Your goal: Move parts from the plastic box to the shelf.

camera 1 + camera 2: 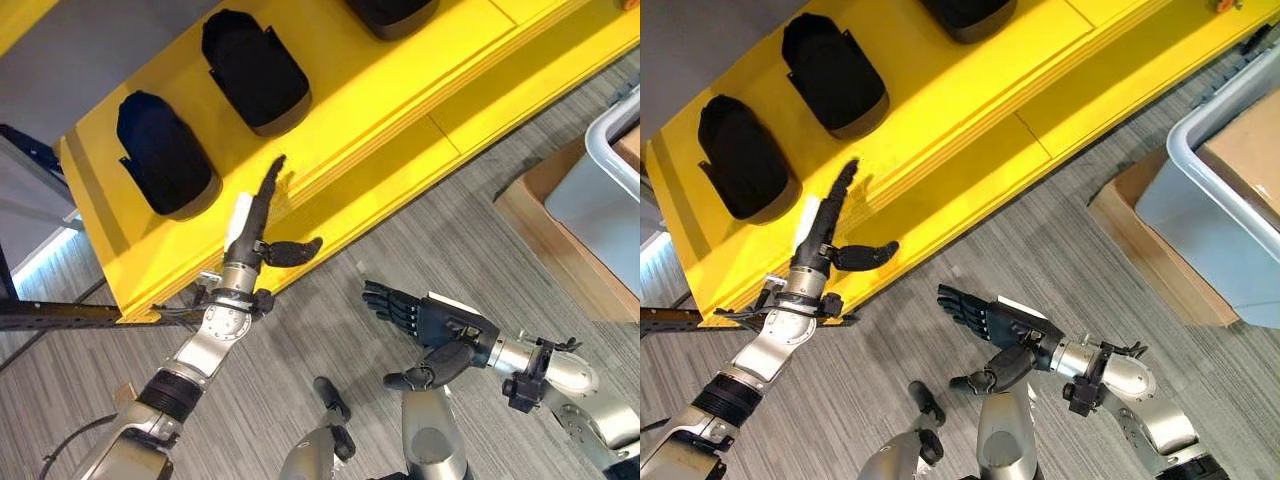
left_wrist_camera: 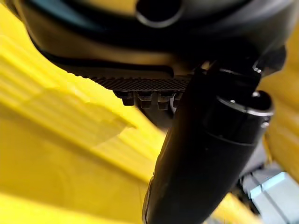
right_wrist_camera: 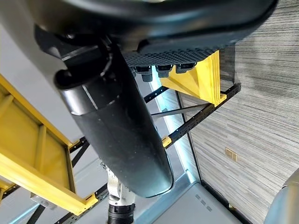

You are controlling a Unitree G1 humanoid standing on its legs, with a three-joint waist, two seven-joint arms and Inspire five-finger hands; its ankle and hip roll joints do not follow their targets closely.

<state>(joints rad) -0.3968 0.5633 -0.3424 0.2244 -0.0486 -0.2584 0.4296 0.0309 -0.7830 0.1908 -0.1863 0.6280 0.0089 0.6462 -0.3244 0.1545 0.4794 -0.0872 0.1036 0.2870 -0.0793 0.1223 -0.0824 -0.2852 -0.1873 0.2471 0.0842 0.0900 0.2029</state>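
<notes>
Three black parts lie on the yellow shelf (image 1: 400,110): one at the left (image 1: 163,153), one beside it (image 1: 255,68), a third (image 1: 392,12) cut by the top edge. My left hand (image 1: 262,218) reaches over the shelf's front edge, open, fingers straight, thumb out, holding nothing. My right hand (image 1: 420,320) hovers over the carpet below the shelf, open and empty. The grey plastic box (image 1: 1230,170) stands at the far right; brown cardboard shows inside it.
A brown cardboard piece (image 1: 1140,245) lies under the plastic box on the grey carpet. A dark metal rack bar (image 1: 55,315) runs at the left beside the shelf's corner. Open carpet lies between shelf and box.
</notes>
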